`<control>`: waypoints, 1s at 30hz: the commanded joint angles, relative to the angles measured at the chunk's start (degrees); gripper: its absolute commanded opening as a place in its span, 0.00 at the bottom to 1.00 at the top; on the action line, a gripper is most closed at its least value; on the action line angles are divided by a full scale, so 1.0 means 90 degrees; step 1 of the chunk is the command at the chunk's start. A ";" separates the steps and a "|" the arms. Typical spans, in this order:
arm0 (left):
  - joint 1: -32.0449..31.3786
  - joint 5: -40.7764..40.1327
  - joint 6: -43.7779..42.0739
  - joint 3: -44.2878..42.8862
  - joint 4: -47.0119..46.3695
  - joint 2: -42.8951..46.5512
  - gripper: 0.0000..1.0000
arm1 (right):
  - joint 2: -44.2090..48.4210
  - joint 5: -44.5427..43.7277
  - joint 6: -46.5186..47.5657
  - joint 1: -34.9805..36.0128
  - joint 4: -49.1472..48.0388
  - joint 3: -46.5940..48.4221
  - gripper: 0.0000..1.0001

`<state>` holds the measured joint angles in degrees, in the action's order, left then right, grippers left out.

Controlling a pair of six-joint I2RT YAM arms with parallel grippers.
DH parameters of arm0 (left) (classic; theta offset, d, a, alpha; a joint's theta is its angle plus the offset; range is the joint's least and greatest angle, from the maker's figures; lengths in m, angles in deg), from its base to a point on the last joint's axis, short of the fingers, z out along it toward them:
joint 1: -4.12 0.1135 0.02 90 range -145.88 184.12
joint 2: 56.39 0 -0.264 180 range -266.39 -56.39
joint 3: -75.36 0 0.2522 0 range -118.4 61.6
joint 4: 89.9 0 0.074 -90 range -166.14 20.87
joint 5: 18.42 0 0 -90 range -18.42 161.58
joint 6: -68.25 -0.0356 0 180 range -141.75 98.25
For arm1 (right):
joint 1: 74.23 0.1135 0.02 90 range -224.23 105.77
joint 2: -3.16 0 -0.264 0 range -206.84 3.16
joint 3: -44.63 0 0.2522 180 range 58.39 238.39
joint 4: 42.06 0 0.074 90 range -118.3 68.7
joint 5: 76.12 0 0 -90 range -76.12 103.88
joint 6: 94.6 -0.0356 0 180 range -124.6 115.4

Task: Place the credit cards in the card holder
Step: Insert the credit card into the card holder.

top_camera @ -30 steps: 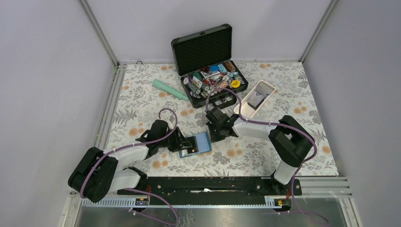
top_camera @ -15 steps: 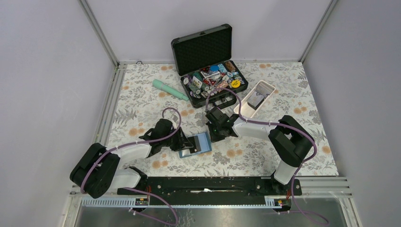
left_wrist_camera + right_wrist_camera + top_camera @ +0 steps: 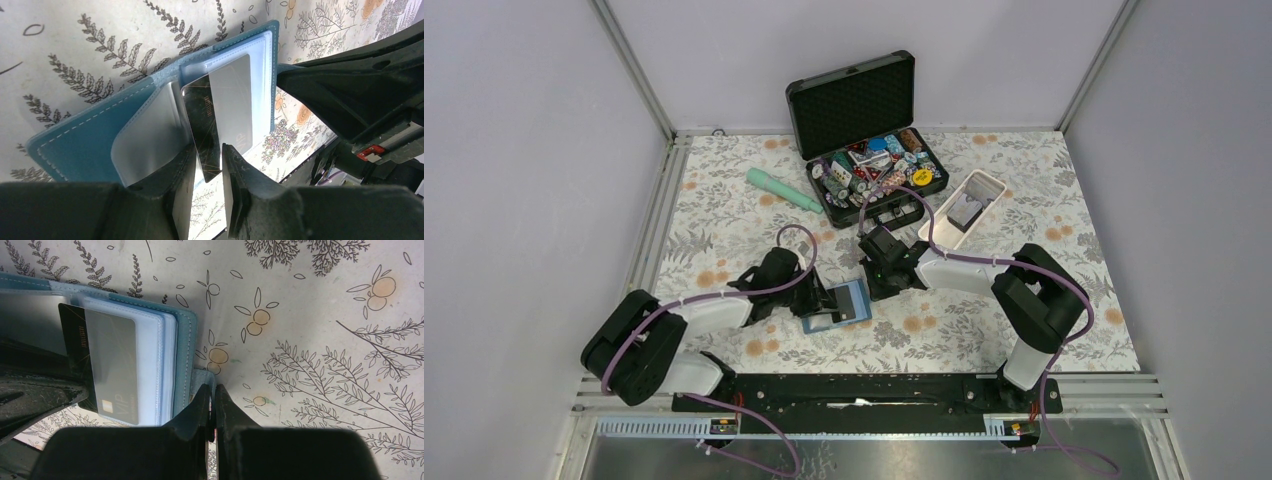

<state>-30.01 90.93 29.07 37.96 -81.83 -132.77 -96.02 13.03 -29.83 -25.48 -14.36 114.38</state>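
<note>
The teal card holder (image 3: 852, 298) lies open on the flowered cloth, its clear sleeves up; it also shows in the left wrist view (image 3: 85, 145) and the right wrist view (image 3: 182, 350). A dark grey card (image 3: 225, 110) marked VIP sits part way in a sleeve, also seen in the right wrist view (image 3: 110, 365). My left gripper (image 3: 822, 300) is over the holder's middle, its jaws (image 3: 207, 160) closed on the card's near corner. My right gripper (image 3: 874, 283) is shut on the holder's small teal tab (image 3: 207, 377). Another grey card (image 3: 967, 213) lies in the white tray.
A black foam-lined case (image 3: 849, 100) stands open at the back, full of poker chips. The long white tray (image 3: 994, 182) lies right of it. A mint-green cylinder (image 3: 784, 190) lies at the back left. Both arms meet over the holder.
My left gripper has moved right, toward the holder, with the card. The right gripper and the holder have stayed about where they were.
</note>
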 commanded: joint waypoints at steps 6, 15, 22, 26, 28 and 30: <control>-0.0186 -0.0118 -0.0039 -0.0477 -0.0154 -0.0261 0.27 | -0.0187 -0.0003 0.0093 0.0093 0.0197 0.0048 0.00; -0.0270 -0.0037 -0.0224 -0.0867 0.0145 -0.0581 0.27 | -0.0196 -0.0037 0.0109 0.0093 0.0191 0.0037 0.00; -0.0286 -0.0226 -0.0527 -0.1234 0.0849 -0.0454 0.32 | -0.0181 -0.0082 0.0142 0.0091 0.0191 0.0039 0.00; -0.0317 -0.0348 -0.0643 -0.1335 0.1150 -0.0357 0.38 | -0.0192 -0.0082 0.0163 0.0089 0.0191 0.0043 0.00; -0.0328 -0.0373 -0.0666 -0.1318 0.1189 -0.0365 0.40 | -0.0201 -0.0083 0.0173 0.0101 0.0189 0.0038 0.00; -0.0333 -0.0355 -0.0667 -0.1296 0.1184 -0.0413 0.40 | -0.0203 -0.0082 0.0182 0.0091 0.0189 0.0039 0.00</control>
<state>-32.59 89.34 24.53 28.17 -71.95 -137.73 -96.06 13.03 -29.31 -25.42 -14.39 114.40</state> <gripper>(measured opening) 0.395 0.054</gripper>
